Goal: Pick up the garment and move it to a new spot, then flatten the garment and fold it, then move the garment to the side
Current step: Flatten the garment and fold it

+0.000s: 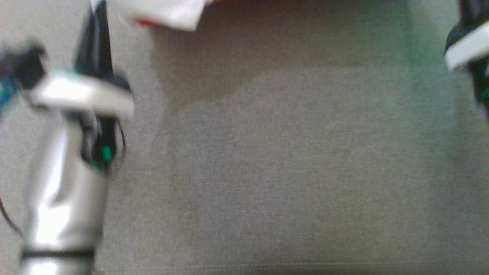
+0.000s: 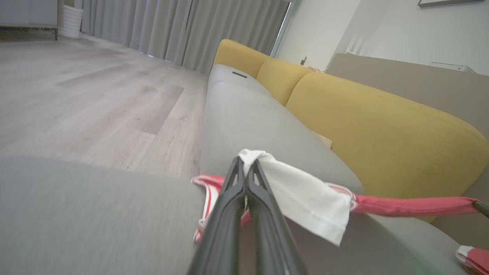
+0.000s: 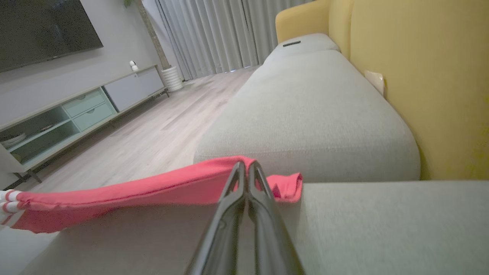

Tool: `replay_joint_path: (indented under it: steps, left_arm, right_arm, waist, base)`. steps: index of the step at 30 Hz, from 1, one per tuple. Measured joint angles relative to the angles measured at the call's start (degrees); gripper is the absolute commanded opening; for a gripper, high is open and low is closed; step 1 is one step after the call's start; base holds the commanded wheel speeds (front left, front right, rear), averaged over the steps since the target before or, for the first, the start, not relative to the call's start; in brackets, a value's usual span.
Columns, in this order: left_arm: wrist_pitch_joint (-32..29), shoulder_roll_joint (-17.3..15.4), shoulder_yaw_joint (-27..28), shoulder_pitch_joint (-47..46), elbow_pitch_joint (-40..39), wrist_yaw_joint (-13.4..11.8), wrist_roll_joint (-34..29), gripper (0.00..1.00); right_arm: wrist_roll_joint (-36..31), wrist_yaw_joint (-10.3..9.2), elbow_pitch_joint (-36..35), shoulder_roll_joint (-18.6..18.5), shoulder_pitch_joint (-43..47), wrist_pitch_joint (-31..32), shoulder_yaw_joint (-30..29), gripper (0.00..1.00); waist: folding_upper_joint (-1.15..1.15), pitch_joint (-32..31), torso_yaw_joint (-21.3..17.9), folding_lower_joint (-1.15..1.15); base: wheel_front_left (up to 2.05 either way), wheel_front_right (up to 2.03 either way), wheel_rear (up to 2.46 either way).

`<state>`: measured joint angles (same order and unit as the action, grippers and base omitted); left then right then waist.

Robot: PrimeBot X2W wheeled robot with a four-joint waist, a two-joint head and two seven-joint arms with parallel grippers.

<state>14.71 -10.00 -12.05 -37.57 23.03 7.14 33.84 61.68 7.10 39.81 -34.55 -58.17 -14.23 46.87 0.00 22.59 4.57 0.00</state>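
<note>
My right gripper [image 3: 246, 170] has its fingers pinched together on the red garment [image 3: 145, 191] — the cloth runs taut toward the view's left, lifted over the grey sofa [image 3: 313, 114]. Yellow backrest [image 3: 420, 76] on the right, wooden floor [image 3: 153, 133] beyond.

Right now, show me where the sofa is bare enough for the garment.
Bare: the grey seat between the left arm and right arm, below the garment; also the next cushion along the yellow backrest. Crowded: where the left hand and right hand hold the garment stretched.
</note>
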Motion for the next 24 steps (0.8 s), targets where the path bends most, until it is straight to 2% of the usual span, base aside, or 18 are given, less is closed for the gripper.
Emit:
replay_joint_path:
  steps: [3, 4, 12, 18, 24]
  left_arm:
    - [0.00, 0.89, 1.32, 11.58, -2.82, 0.00, 0.00, 0.00]
    - [0.00, 0.89, 1.32, 11.58, -2.82, 0.00, 0.00, 0.00]
    - [-0.05, 4.56, 5.47, 34.03, -9.53, 0.41, -1.59, 0.00]
    - [-0.05, 5.81, 5.64, 42.50, -14.18, 0.30, -2.43, 0.00]
    - [-0.15, 6.50, 4.24, 49.32, -19.63, -2.78, -1.44, 0.00]
  right_arm:
    - [1.25, 0.00, -0.25, 0.38, 6.75, 0.01, 0.42, 0.00]
    - [1.25, 0.00, -0.25, 0.38, 6.75, 0.01, 0.42, 0.00]
    - [3.28, 0.00, -1.30, 1.59, 21.01, 0.01, -0.88, 0.00]
    - [3.43, 0.00, -7.47, 0.73, 29.68, 0.01, -5.25, 0.00]
    - [0.35, 0.00, -13.32, -1.76, 40.91, 0.01, -7.43, 0.00]
  waist:
    - [0.00, -3.42, -0.59, 0.00]
    - [0.00, -3.42, -0.59, 0.00]
    - [0.00, -12.75, -2.15, 0.00]
    - [0.00, -16.96, -2.49, -0.01]
    - [0.00, -16.97, -2.25, -0.01]
  base:
    - [0.00, 0.00, 0.00]
    - [0.00, 0.00, 0.00]
    - [0.00, 0.00, 0.00]
    - [0.00, 0.00, 0.00]
    - [0.00, 0.00, 0.00]
